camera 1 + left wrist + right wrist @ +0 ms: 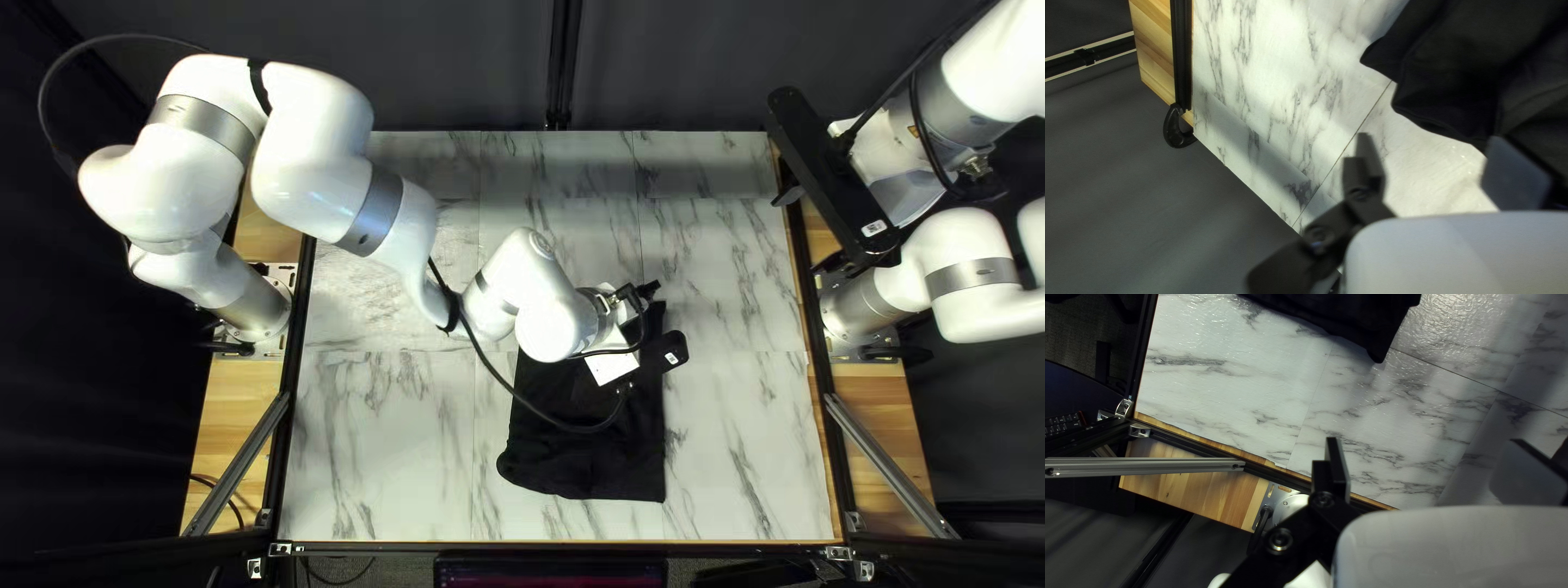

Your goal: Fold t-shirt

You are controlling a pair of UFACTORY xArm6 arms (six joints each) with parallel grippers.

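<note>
T-shirt [593, 468] ahead of left gripper's [647, 292] parted jaws; well beyond right gripper's [804, 231].

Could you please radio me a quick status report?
Left gripper open, right gripper open. Black shirt on table. Left arm hides part of it from above.

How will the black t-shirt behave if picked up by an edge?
Probably floppy: the t-shirt has a wavy, rumpled edge. Likely to sag or unfold, being loose cloth. Unlikely to roll, since it lies spread on the table.

blk t-shirt [593, 468] lies rumpled on marbled tbl [381, 457].
</note>
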